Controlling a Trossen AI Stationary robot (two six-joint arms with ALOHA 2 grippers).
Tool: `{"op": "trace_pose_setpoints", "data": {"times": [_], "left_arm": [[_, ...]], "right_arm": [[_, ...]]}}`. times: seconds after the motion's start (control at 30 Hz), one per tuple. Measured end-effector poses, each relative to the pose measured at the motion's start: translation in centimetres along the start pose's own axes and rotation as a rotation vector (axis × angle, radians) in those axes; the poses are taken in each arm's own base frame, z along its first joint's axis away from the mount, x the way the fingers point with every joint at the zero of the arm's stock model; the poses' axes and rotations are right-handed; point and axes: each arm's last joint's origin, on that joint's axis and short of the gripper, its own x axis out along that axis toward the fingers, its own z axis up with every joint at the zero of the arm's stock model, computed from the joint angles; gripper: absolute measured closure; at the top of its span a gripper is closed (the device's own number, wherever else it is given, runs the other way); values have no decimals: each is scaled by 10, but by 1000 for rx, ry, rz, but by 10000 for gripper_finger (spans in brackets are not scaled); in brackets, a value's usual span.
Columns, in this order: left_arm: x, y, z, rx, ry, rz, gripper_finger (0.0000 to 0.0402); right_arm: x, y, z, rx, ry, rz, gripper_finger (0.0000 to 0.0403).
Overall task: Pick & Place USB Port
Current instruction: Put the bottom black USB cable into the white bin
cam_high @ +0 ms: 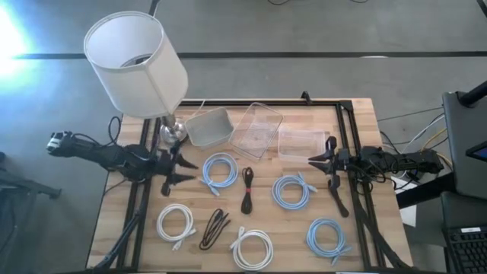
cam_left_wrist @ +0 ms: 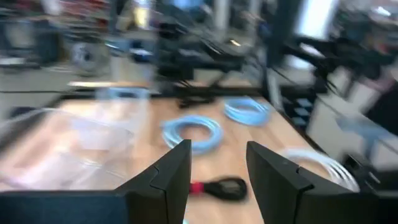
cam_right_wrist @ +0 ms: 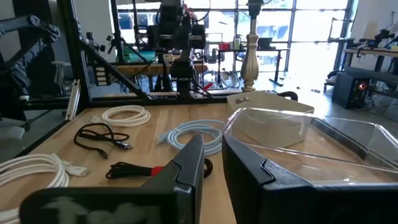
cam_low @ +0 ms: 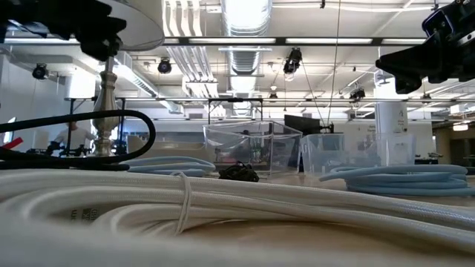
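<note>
On the wooden table (cam_high: 358, 198) lie several coiled cables: pale blue coils, white coils and two dark bundles; the black cable with a red tie (cam_high: 247, 190) sits near the centre, between the blue coil (cam_high: 221, 170) near the left arm and another blue coil (cam_high: 291, 192) nearer the right arm; it is probably the USB item the task means, though no connector can be made out. At the back of the table stand three containers: a grey bin (cam_high: 208, 127), a tilted clear bin (cam_high: 257, 129) and a flat clear tray (cam_high: 300, 142); a lamp (cam_high: 137, 65) stands at the back left corner.

Left gripper (cam_high: 181, 169) hovers at the table's left side, its fingers spread apart and holding nothing; its wrist view shows the red-tied bundle just ahead between the fingers. Right gripper (cam_high: 326, 164) hangs at the right side near the flat tray, fingers parted only by a narrow gap, also empty.

Nothing has been picked up yet, so the step in hand looks like the approach. To do it well, the left arm should come down squarely over the tied middle of the bundle, where the strands are gathered; closing across the tie would lift the whole bundle, not one loose loop; it should steer clear of the blue coil beside it.
</note>
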Motion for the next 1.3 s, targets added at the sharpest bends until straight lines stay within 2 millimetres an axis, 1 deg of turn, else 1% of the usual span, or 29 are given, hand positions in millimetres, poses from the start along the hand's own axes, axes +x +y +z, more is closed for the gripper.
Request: {"op": "trace_pose_setpoints", "data": {"times": [0.07,0.23,0.3,0.4,0.5,0.6,0.7,0.8,0.87,1.1,1.3], "left_arm": [[4,-2,-6,-3,55,-26,243],[13,-9,-22,-119,214,-49,243],[17,-12,-27,-133,260,-61,243],[23,-16,-23,-159,258,-70,243],[29,-16,-28,-231,322,-43,243],[36,-18,-24,-263,334,-37,243],[44,-20,-23,-268,374,-43,243],[52,-23,-15,-328,381,-57,243],[58,-24,-12,-395,398,-55,243],[80,-38,-10,-566,540,-183,243],[105,-48,-10,-642,667,-216,243]], "right_arm": [[0,0,0,1,0,0,349],[0,0,0,56,-2,0,349],[0,0,1,60,-5,1,349],[0,0,3,24,-27,0,349],[0,0,7,9,-69,4,349],[-1,0,12,16,-127,1,349],[-2,-1,22,110,-231,-56,349],[-4,-5,29,188,-314,-161,349],[-5,-6,30,168,-326,-206,349],[-5,-6,30,76,-313,-216,349],[-5,-6,30,4,-304,-231,347]]}}
